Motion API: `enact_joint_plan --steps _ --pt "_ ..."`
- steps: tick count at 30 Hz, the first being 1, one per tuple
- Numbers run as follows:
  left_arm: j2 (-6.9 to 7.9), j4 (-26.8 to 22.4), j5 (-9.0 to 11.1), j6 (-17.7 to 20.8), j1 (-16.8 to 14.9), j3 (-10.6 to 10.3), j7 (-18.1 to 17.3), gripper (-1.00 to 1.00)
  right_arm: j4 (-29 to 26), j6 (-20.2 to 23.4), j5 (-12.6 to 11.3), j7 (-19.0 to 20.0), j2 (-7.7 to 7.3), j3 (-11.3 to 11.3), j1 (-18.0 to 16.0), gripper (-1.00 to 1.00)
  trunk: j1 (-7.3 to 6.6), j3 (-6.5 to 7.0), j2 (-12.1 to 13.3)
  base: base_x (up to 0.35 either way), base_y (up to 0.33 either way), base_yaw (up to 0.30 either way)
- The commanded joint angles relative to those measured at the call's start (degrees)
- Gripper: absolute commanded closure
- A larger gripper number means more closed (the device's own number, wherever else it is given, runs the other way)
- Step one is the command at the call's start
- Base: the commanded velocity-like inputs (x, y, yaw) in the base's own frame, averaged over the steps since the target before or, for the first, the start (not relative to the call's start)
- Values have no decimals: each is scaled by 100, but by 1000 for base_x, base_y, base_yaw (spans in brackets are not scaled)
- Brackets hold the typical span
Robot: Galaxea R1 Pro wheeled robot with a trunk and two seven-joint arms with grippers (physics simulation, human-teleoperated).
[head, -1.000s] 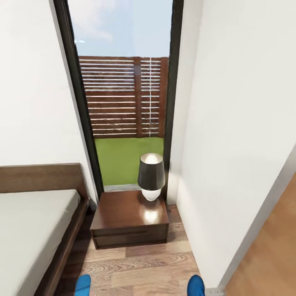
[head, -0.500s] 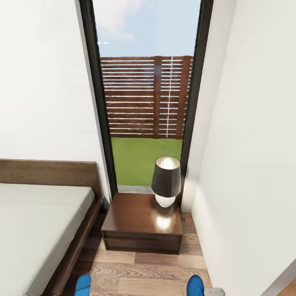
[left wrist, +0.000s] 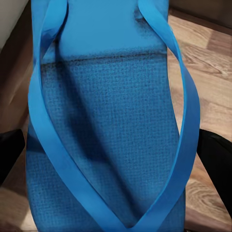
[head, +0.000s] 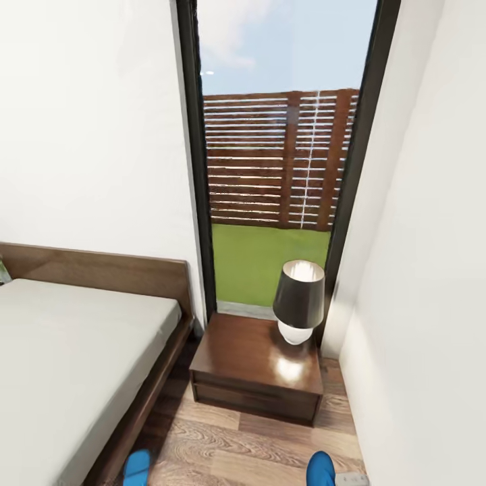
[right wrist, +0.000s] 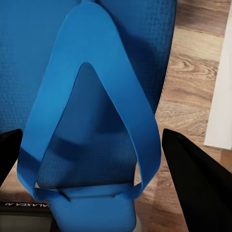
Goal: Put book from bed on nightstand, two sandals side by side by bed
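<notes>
Right, calling what's on my screens from the bedroom.
Bed (head: 74,351): at 9 o'clock in the head view, pale mattress bare where I can see it, dark headboard against the white wall.
Nightstand (head: 260,368): at 6 o'clock, just beside the bed frame, below the window (head: 283,155).
Lamp (head: 298,300): on the nightstand's far right corner, dark shade, white base, upright.
Outside: green lawn and a slatted wooden fence through the glass.
Left sandal (left wrist: 111,121): blue, close under my left wrist camera, straps up, wood floor behind it; its tip pokes in at 7 o'clock in the head view.
Right sandal (right wrist: 92,96): blue, thong strap towards my right wrist camera; its tip is at 5 o'clock in the head view.
Left claw: dark fingers (left wrist: 215,159) flank the sandal; grip, can't tell.
Right claw: dark fingers (right wrist: 198,188) either side of the sandal; grip, can't tell.
</notes>
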Motion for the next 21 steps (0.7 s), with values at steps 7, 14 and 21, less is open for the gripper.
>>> enact_joint_plan --steps 7,14,21 --pt "-48 1 32 -15 28 -73 26 100 3 -20 1 16 -5 11 -3 100 2 -11 -10 -10 -15 155" --pt "-113 0 32 -15 92 -125 26 100 3 -20 1 16 -6 8 -3 100 2 -11 -10 -2 -3 33" --pt "-167 2 32 -14 119 -153 26 100 3 -20 1 16 -11 3 -3 100 2 -11 -10 0 -1 6"
